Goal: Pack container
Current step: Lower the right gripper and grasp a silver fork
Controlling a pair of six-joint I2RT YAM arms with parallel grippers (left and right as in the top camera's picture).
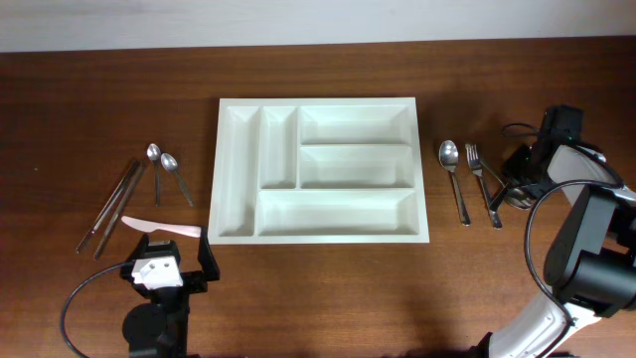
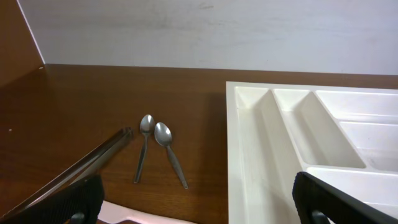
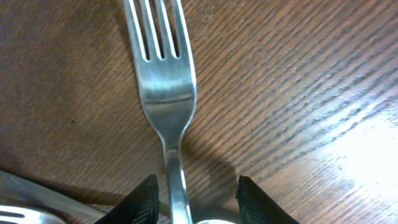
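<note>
Right gripper (image 3: 198, 190) first: its black fingers (image 3: 146, 199) are sitting partly open, straddling the handle of a silver metal fork (image 3: 165, 81) lying flat on the brown wooden table (image 1: 99, 99). They're not clamping it, and a gap is showing on 1 side. Another bit of silver cutlery (image 3: 37, 196) is poking in at the lower left, can't tell what it is. From overhead, 1 silver metal tablespoon (image 1: 452, 179) is lying between that gripper and the tray, with fork tines just beside it.

Left gripper (image 1: 167, 257) is hanging wide open, gripping nothing, just below 1 pale pink plastic knife (image 1: 159, 227). Beyond that, 2 small silver teaspoons (image 1: 164, 164) are lying side by side, and 2 long thin metal sticks (image 1: 109, 204) are lying slanted to their left.

The large white rectangular plastic cutlery tray (image 1: 422, 169) is sitting mid-table between the 2 arms. All 5 compartments are showing bare white plastic: 2 narrow upright ones on its left, 3 long horizontal ones.
</note>
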